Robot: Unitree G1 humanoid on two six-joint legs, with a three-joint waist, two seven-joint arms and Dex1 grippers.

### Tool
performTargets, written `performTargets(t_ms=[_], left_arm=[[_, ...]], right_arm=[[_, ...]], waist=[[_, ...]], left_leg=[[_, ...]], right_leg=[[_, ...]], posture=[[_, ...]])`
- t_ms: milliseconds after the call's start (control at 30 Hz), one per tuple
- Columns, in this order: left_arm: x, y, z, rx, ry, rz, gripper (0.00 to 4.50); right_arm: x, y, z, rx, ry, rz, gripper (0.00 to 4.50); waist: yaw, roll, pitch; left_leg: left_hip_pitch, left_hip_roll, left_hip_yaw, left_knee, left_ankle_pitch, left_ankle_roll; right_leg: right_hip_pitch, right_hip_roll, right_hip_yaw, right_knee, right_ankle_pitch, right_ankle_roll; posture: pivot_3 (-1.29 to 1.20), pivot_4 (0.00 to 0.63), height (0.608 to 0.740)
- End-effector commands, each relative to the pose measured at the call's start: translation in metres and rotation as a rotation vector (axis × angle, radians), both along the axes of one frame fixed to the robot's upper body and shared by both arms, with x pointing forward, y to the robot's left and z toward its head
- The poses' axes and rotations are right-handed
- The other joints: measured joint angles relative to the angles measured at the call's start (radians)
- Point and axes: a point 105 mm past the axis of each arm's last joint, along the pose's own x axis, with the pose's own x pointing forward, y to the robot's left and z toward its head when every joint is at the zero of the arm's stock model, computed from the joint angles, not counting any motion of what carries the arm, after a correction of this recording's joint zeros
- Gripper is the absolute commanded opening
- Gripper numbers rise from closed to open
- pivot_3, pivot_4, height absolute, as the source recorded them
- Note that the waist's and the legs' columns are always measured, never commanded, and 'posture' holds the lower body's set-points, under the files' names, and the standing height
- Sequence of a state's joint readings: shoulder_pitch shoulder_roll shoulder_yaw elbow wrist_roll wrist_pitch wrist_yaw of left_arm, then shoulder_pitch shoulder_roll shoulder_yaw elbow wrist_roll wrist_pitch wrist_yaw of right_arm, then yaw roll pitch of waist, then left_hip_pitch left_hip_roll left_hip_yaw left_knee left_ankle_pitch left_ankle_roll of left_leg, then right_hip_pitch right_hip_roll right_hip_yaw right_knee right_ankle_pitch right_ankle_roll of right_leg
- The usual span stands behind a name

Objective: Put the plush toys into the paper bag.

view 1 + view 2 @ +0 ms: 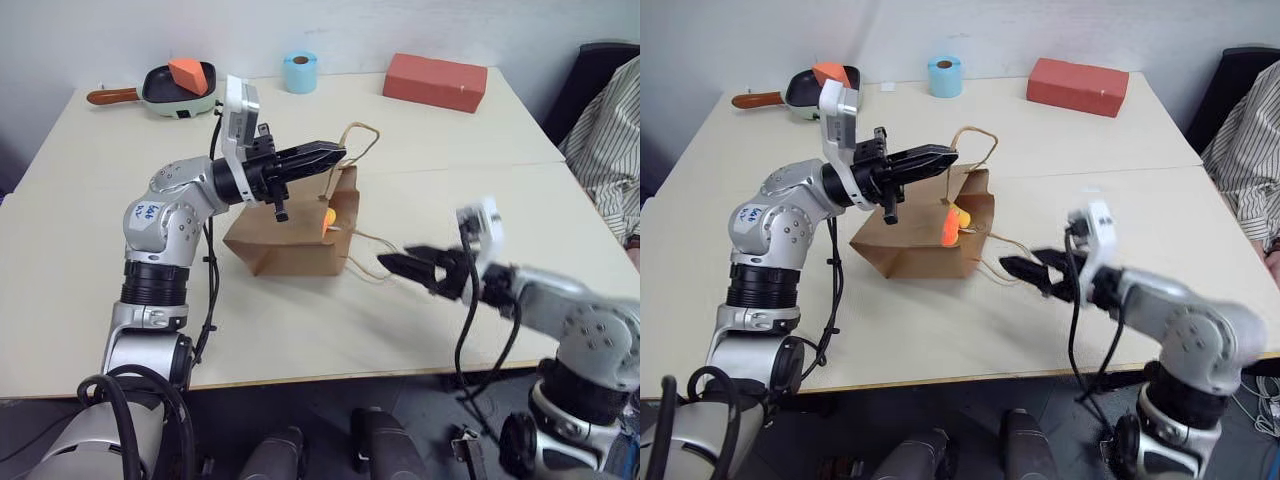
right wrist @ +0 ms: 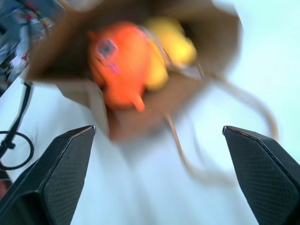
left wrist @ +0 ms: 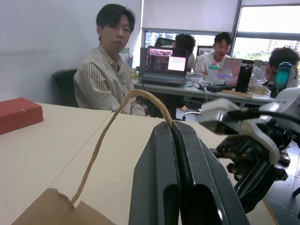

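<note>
Even, bright indoor light falls on the pale table [image 1: 90,250], with only soft shadows beneath the paper bag [image 1: 290,245]. In the right wrist view the bag and the plush toys [image 2: 124,63] are smeared by motion blur. Daylit windows behind the person [image 3: 110,77] look washed out.

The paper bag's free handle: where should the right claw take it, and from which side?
Probably at the middle of the free handle, coming in from the open-mouth side where the right claw sits open. The loop lies slack on the table beside the paper bag, clear of the toys inside.
</note>
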State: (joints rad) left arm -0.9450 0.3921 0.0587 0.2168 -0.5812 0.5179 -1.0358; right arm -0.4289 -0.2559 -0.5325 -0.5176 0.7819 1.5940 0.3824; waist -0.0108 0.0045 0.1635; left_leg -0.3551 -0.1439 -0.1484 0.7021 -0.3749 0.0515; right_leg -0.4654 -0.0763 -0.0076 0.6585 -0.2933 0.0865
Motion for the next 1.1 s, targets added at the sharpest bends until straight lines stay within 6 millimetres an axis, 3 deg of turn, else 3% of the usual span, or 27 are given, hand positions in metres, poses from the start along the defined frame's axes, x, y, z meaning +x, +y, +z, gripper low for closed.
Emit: performTargets(t_ms=[33, 133, 233, 433, 533, 633, 967, 1000, 1100], left_arm=[[-0.005, -0.004, 0.014, -0.011, -0.065, -0.016, 0.0], [-0.007, -0.006, 0.015, -0.005, -0.072, -0.024, 0.0], [-0.007, -0.007, 0.016, 0.002, -0.077, -0.026, 0.0], [-0.006, -0.005, 0.019, 0.013, -0.088, -0.018, 0.0], [-0.006, -0.004, 0.019, 0.017, -0.091, -0.015, 0.0], [-0.005, -0.003, 0.019, 0.02, -0.094, -0.008, 0.0], [-0.005, 0.001, 0.016, 0.012, -0.084, 0.013, 0.0], [-0.004, 0.002, 0.015, 0.011, -0.082, 0.014, 0.0], [-0.003, 0.003, 0.015, 0.008, -0.08, 0.023, 0.0]], right_arm=[[-0.005, -0.002, -0.017, 0.044, 0.065, -0.069, 4.44], [-0.008, 0.001, -0.038, 0.085, 0.157, -0.096, 4.44], [-0.002, 0.008, -0.038, 0.209, 0.181, -0.109, 4.44], [0.033, 0.022, -0.04, 0.427, 0.291, -0.176, 4.44], [0.046, 0.022, -0.047, 0.437, 0.326, -0.216, 4.44], [0.052, 0.02, -0.042, 0.422, 0.29, -0.23, 3.84], [0.045, 0.0, -0.003, 0.283, 0.017, -0.194, 0.24], [0.043, -0.001, 0.003, 0.236, -0.036, -0.187, 0.05], [0.038, -0.003, 0.026, 0.114, -0.203, -0.153, 0.05]], waist=[[0.001, 0.0, 0.0], [0.003, 0.001, 0.0], [0.005, 0.001, 0.0], [-0.005, 0.002, -0.001], [-0.014, 0.002, -0.001], [-0.017, 0.002, -0.001], [-0.018, 0.003, -0.001], [-0.018, 0.003, -0.001], [-0.018, 0.003, -0.001]], left_leg=[[0.0, 0.0, 0.001, 0.0, 0.0, 0.0], [0.001, 0.0, 0.003, 0.0, 0.0, 0.0], [0.002, 0.0, 0.003, 0.0, 0.0, 0.0], [0.003, 0.0, 0.005, 0.0, 0.0, 0.0], [0.003, 0.0, 0.004, -0.001, 0.0, 0.0], [0.004, 0.0, 0.004, -0.001, 0.0, 0.0], [0.003, 0.0, 0.004, -0.002, 0.0, 0.0], [0.003, 0.0, 0.004, -0.002, 0.0, 0.0], [0.003, 0.0, 0.004, -0.002, 0.0, 0.0]], right_leg=[[0.0, 0.0, 0.001, 0.0, 0.0, 0.0], [0.0, 0.001, 0.002, 0.0, 0.0, 0.0], [0.0, 0.001, 0.003, 0.001, 0.0, 0.0], [0.0, 0.001, 0.004, 0.002, 0.0, 0.0], [0.0, 0.001, 0.004, 0.002, 0.0, 0.0], [0.0, 0.001, 0.004, 0.002, 0.0, 0.0], [-0.001, 0.001, 0.004, 0.002, 0.0, 0.0], [-0.001, 0.001, 0.004, 0.002, 0.0, 0.0], [-0.001, 0.001, 0.004, 0.001, 0.0, 0.0]], posture=[[0.0, 0.15, 0.74], [0.0, 0.15, 0.74], [0.0, 0.15, 0.74], [0.0, 0.15, 0.74], [0.0, 0.15, 0.74], [0.0, 0.15, 0.74], [0.0, 0.15, 0.74], [0.0, 0.15, 0.74], [0.0, 0.15, 0.74]])
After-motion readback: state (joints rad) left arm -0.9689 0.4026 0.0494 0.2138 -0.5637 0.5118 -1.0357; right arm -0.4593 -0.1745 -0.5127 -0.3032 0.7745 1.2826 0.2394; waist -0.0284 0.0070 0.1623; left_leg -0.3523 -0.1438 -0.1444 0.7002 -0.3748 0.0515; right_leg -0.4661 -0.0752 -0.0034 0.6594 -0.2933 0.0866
